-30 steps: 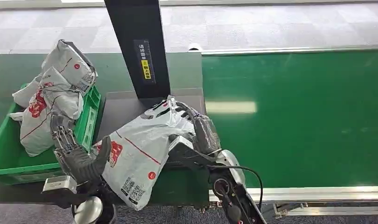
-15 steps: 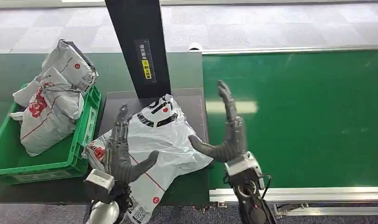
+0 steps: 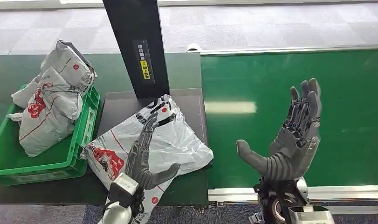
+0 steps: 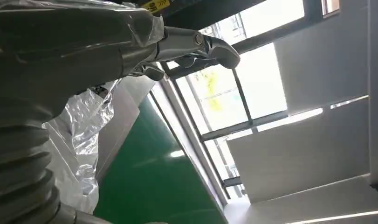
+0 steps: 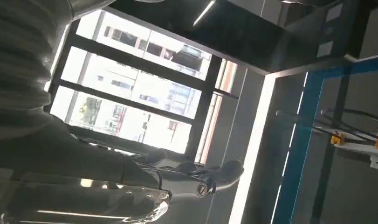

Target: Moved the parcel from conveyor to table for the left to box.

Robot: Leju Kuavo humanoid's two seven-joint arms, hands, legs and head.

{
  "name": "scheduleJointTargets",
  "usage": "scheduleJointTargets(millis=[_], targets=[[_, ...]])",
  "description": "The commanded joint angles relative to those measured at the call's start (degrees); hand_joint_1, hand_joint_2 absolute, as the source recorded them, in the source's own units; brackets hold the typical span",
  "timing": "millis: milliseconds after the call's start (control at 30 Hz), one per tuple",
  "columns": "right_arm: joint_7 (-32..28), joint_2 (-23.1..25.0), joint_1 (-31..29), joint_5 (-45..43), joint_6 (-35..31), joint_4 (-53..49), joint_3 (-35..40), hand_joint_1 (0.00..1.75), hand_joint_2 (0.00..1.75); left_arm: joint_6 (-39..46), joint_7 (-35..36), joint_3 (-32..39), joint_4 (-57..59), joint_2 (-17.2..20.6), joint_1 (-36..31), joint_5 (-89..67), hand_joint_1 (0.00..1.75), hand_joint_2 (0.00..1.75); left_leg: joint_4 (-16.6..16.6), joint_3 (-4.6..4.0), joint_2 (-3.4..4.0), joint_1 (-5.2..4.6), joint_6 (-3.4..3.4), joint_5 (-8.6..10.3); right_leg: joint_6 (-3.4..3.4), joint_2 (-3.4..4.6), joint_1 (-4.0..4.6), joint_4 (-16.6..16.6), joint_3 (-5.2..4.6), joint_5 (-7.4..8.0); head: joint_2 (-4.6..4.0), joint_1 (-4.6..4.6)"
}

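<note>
Beside the black post [image 3: 136, 46] lies the parcel [image 3: 177, 140], a white plastic mailer with red print and black lettering, flat on the dark grey plate [image 3: 119, 109] at the post's foot. The mailer's near corner hangs past the counter [image 3: 187, 70] edge toward the robot. Over the parcel, on the side away from the post, the left hand [image 3: 145, 156] hovers with its fingers stretched out and the thumb set apart; it holds nothing, though whether the fingertips touch the plastic cannot be told. In the left wrist view the left hand's fingers [image 4: 203, 44] reach out straight with crinkled clear plastic [image 4: 84, 135] below them.

To the right of the post runs the green conveyor [image 3: 294, 116], and above its near edge the right hand [image 3: 289, 140] is raised upright, palm turned toward the post, fingers spread and empty, well apart from the parcel.

Left of the post sits a green crate [image 3: 86, 126] on the counter, just beside the grey plate. Two more white mailers [image 3: 51, 100] with red markings are piled in the crate, rising above its rim.
</note>
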Motion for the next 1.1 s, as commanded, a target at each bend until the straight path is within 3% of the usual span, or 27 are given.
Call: scheduleJointTargets(millis=[33, 333, 367, 467, 633, 767, 800, 900, 1100], targets=[[-0.1, -1.8, 0.0, 0.0, -0.3, -0.2, -1.2, 0.0, 1.75, -0.2, 0.3, -1.1, 3.6, 0.2, -1.5, 0.0, 0.0, 1.75, 0.0, 0.04, -0.08, 0.01, 0.03, 0.01, -0.02, -0.09, 0.02, -0.1, 0.09, -0.01, -0.02, -0.02], [-0.1, -1.8, 0.0, 0.0, -0.3, -0.2, -1.2, 0.0, 1.75, -0.2, 0.3, -1.1, 3.6, 0.2, -1.5, 0.0, 0.0, 1.75, 0.0, 0.03, -0.09, 0.02, 0.01, 0.02, -0.03, -0.1, 0.03, -0.1, 0.07, 0.01, -0.02, -0.02], [-3.4, -1.3, 0.5, 0.1, -4.6, -4.2, -1.8, 0.0, 1.75, -2.1, 1.4, -2.3, 4.5, 0.6, -2.0, -1.6, 0.0, 1.75, -0.1, 0.04, -0.12, 0.02, 0.03, 0.03, -0.04, -0.12, 0.04, -0.1, 0.1, 0.02, -0.02, -0.02], [-3.4, -6.2, 4.3, 0.4, -15.5, -18.5, 0.3, 0.0, 1.75, -4.7, 8.0, -6.2, 12.0, 0.1, -5.7, -12.4, 0.0, 1.75, 0.0, -0.05, -0.32, -0.04, 0.04, 0.04, 0.0, -0.32, -0.03, 0.0, 0.03, -0.06, -0.02, -0.02], [-3.4, -5.7, 6.3, 1.3, -16.6, -26.2, -2.4, 0.0, 1.75, 0.7, 25.9, -9.2, 27.5, -1.3, -13.0, -34.0, 0.0, 1.75, 0.0, -0.04, -0.44, -0.08, 0.06, 0.06, 0.01, -0.44, -0.08, -0.1, 0.13, -0.05, -0.02, -0.02], [-3.4, -4.8, 4.8, 1.3, -15.0, -24.4, -2.2, 0.0, 1.75, 6.6, 30.4, -4.2, 36.6, -2.5, -16.4, -42.6, 0.0, 1.75, 0.0, 0.05, -0.23, -0.08, 0.03, 0.04, -0.02, -0.24, -0.07, -0.1, 0.12, 0.0, 0.0, -0.02], [-3.4, -3.4, 3.2, 0.4, -13.8, -23.8, -2.3, 0.0, 1.75, 10.1, 41.5, -0.1, 41.3, -0.5, -18.9, -46.9, 0.0, 1.75, -0.1, 0.05, -0.25, -0.06, 0.03, 0.07, -0.05, -0.26, -0.04, -0.1, 0.14, 0.04, 0.0, -0.02], [-3.4, -1.0, 2.4, 1.5, -13.0, -22.6, -2.9, 0.0, 1.75, 13.0, 39.6, 6.6, 51.7, 4.3, -25.4, -48.7, 0.0, 1.75, -0.1, 0.09, 0.05, -0.01, 0.0, 0.09, -0.09, 0.03, -0.01, -0.1, 0.09, 0.11, 0.0, -0.02], [-3.4, -1.4, 1.7, 0.5, -13.6, -20.6, -1.8, 0.0, 1.75, 11.4, 41.3, 11.1, 57.2, 6.9, -28.8, -51.7, 0.0, 1.75, -0.1, 0.15, 0.1, 0.12, -0.11, 0.17, -0.2, 0.08, 0.15, 0.0, 0.11, 0.16, -0.02, -0.04]])
